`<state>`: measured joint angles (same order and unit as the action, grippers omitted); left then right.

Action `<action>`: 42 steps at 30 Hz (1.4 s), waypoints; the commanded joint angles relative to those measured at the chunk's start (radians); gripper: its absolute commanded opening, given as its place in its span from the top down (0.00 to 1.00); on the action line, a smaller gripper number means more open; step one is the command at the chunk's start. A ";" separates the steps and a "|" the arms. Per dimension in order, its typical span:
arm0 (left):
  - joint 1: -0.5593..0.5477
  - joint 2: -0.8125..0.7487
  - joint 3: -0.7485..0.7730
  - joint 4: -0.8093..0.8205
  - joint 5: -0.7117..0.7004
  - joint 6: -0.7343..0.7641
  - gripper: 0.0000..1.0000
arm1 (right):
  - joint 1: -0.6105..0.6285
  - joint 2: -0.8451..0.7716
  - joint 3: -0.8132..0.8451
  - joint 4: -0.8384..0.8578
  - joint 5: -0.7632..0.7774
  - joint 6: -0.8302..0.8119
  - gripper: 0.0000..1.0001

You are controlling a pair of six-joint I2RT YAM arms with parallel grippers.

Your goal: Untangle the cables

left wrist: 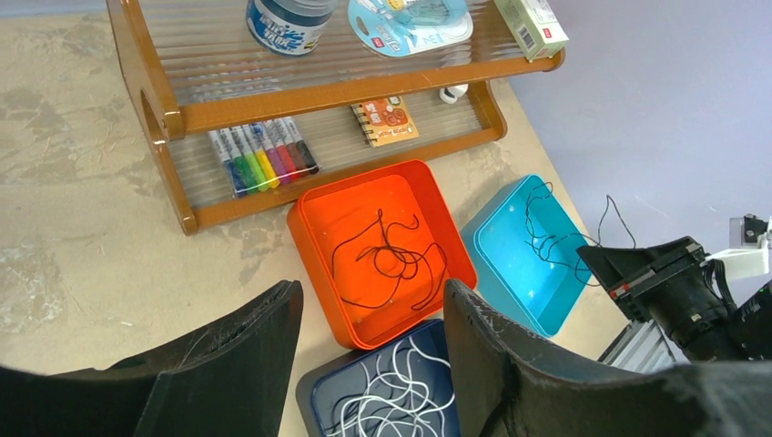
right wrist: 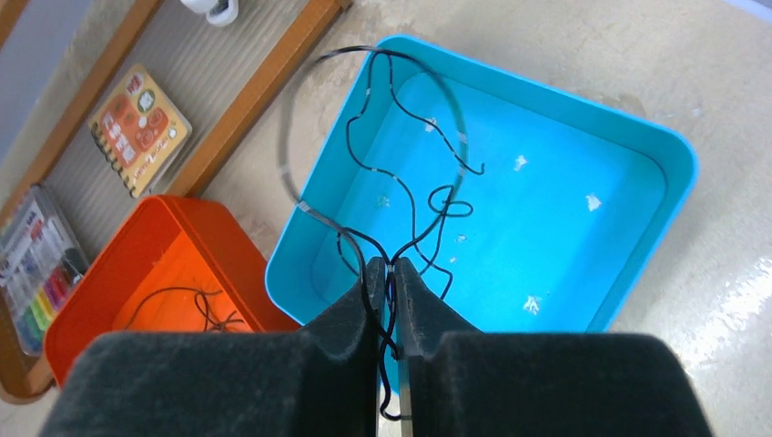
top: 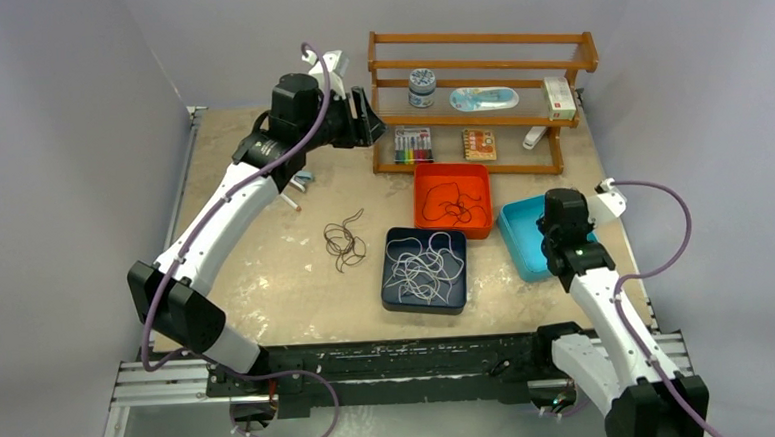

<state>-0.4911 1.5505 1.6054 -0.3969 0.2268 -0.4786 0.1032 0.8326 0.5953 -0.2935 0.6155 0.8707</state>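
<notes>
My right gripper (right wrist: 389, 269) is shut on a thin black cable (right wrist: 284, 146), which loops up over the teal tray (right wrist: 674, 182) and partly hangs over its far rim. In the overhead view that gripper (top: 564, 231) hovers above the teal tray (top: 520, 234). A white cable (top: 424, 267) lies curled in the dark blue tray (top: 398, 298). Another black cable (top: 453, 207) rests in the orange tray (top: 423, 177). A dark brown cable (top: 345, 246) lies loose on the table. My left gripper (left wrist: 373, 314) is open, empty and raised beside the shelf.
A wooden shelf (top: 476, 74) at the back holds a jar, markers (top: 413, 144), a small notebook and packets. The three trays sit close together right of centre. The left arm (top: 232, 202) stretches along the left side of the table.
</notes>
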 commanded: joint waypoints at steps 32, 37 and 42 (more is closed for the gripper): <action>0.023 0.019 -0.121 -0.060 -0.253 -0.050 0.40 | -0.050 0.034 0.049 0.406 -0.462 -0.404 0.28; 0.023 -0.029 -0.245 -0.087 -0.345 -0.096 0.40 | -0.050 0.109 0.093 0.465 -0.556 -0.426 0.24; 0.022 -0.067 -0.405 0.003 -0.284 -0.052 0.40 | -0.049 0.199 0.122 0.522 -0.710 -0.488 0.24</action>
<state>-0.4736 1.5471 1.2747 -0.4675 -0.0692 -0.5472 0.0574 0.9874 0.6609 0.1276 0.0574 0.4465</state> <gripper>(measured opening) 0.597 0.762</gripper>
